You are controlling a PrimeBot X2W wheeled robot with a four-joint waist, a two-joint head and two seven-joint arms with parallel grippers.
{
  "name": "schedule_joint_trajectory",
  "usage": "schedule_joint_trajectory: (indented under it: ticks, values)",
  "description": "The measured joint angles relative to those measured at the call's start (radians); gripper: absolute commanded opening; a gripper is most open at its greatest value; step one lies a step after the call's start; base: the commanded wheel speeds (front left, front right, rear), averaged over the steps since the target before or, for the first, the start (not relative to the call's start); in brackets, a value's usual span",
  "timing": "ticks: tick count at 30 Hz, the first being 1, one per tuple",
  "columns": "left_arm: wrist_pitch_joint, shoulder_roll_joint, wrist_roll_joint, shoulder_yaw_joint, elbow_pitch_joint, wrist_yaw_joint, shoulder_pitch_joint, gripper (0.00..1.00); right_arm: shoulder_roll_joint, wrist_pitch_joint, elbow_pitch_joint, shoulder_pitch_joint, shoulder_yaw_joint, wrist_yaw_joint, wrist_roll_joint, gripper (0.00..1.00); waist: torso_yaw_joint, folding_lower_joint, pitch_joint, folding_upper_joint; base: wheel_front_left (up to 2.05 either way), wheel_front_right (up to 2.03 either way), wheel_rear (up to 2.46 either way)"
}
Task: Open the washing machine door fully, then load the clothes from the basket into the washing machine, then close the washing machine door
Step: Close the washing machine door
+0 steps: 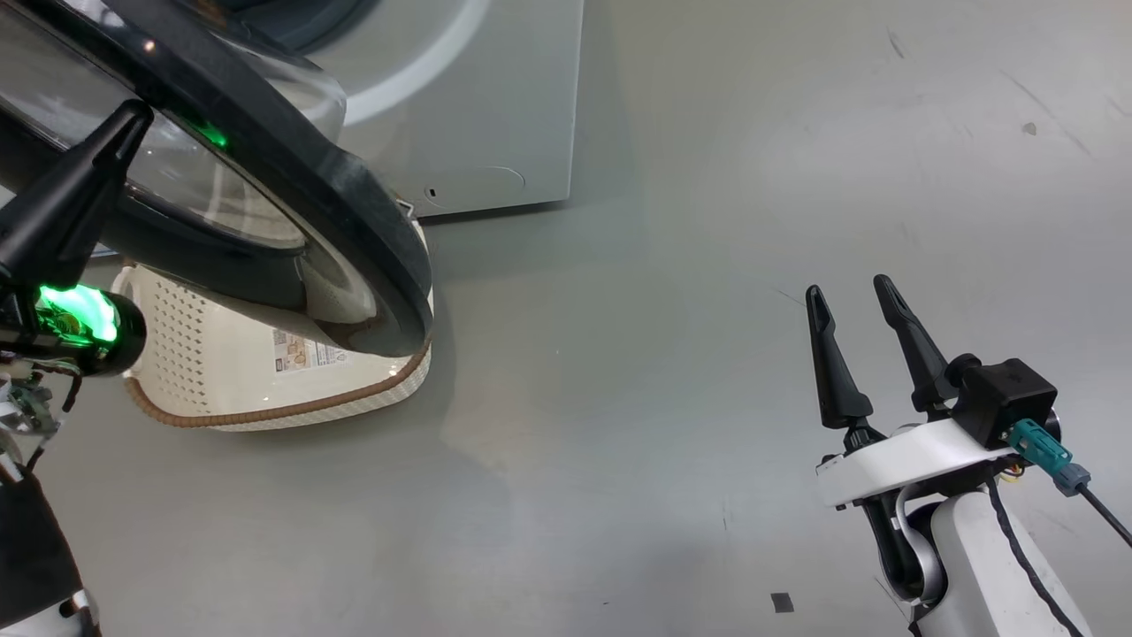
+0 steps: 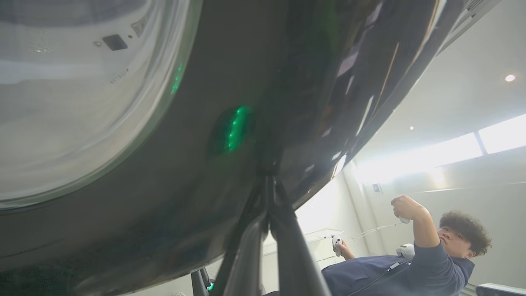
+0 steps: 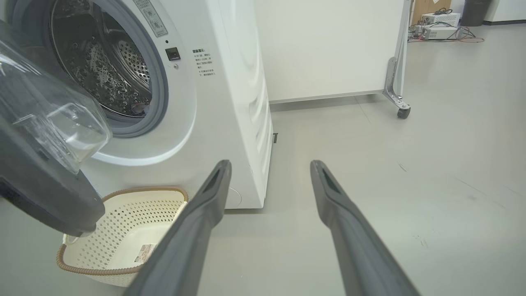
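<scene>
Left gripper (image 1: 134,113) closed tight, nothing between the fingers, tips laid against the door (image 1: 354,221) on its outer face, at the black rim just beside the glass. Same contact in the left wrist view: tips meeting their own reflection in the glossy rim, a green glow mirrored just above. Door part-open, swung out from the machine (image 1: 495,115) and hanging over the basket (image 1: 195,345), covering its far end. Basket on the floor (image 1: 663,354) right in front of the machine, sticker (image 1: 309,352) showing on its bottom. Right gripper (image 1: 849,287) spread wide, holding nothing, low over bare floor, well apart from door and basket, off to the machine's right. Along its fingers: open drum (image 3: 111,70) and grey gasket (image 3: 162,82). Something small at the drum's lower lip, too small to tell. Beyond the door, in the left wrist view, a person (image 2: 411,263) holding controllers (image 2: 337,241).
</scene>
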Motion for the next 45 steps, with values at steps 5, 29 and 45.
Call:
schedule_joint_trajectory:
  ticks: [5,29,45]
  values:
    - [-0.033,-0.001,0.003,0.002,0.016,-0.009,-0.030,0.00,0.006,0.000,0.000,-0.002,-0.003,0.000,0.001,1.00,-0.032,0.0000,0.015,0.0000,0.00,0.00,0.00]
    - [-0.143,-0.023,0.054,-0.028,0.157,-0.081,-0.112,0.00,0.015,-0.009,-0.003,-0.022,-0.049,-0.014,0.002,1.00,-0.045,0.0000,0.050,0.0000,0.00,0.00,0.00]
    - [-0.175,-0.026,0.051,-0.023,0.230,-0.107,-0.083,0.00,0.015,-0.009,0.019,-0.021,-0.050,-0.008,-0.003,1.00,0.026,0.0000,-0.041,0.0000,0.00,0.00,0.00]
